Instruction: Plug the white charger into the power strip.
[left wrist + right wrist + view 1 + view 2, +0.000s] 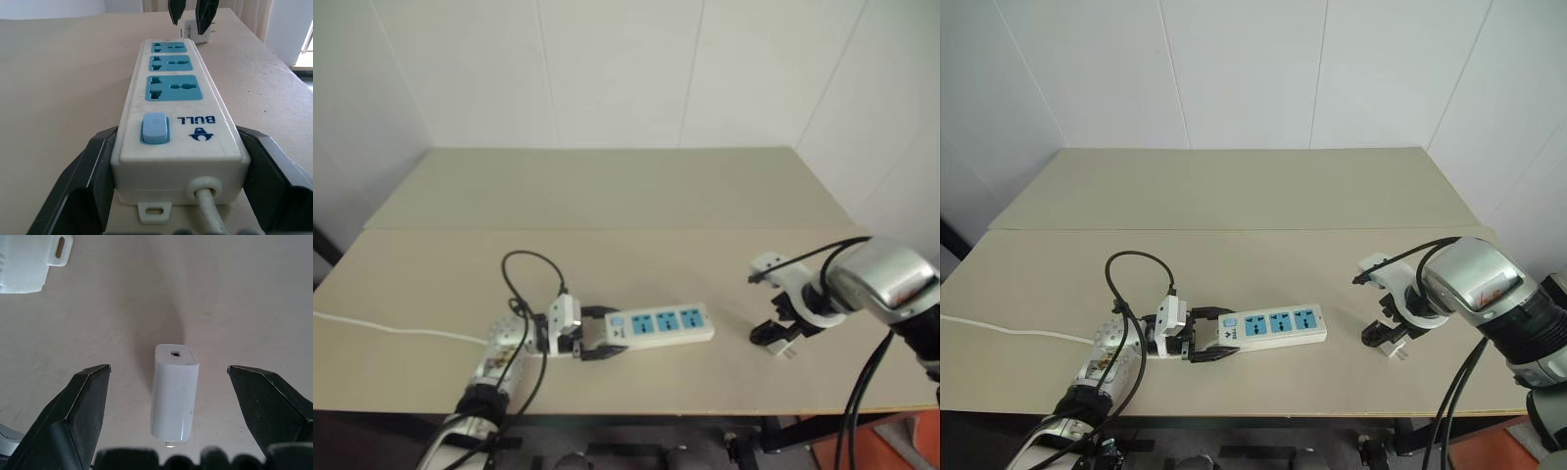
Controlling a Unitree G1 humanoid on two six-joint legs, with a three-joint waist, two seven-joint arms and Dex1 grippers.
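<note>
The power strip (661,326), a long white bar with three blue sockets, lies flat near the table's front edge. My left gripper (592,340) is shut on its switch end, one black finger pressed against each long side (98,161). To the right of the strip the white charger (175,391) lies on its side on the table. Above it my right gripper (167,368) points steeply down and stands open, its fingers (83,406) well apart on either side of the charger and not touching it. In the left wrist view the charger (198,33) shows just beyond the strip's far end.
The strip's thin white cord (391,328) trails off to the left across the table. A black cable (533,264) loops above my left wrist. The table's front edge (656,406) runs just below the strip, and white walls close the back.
</note>
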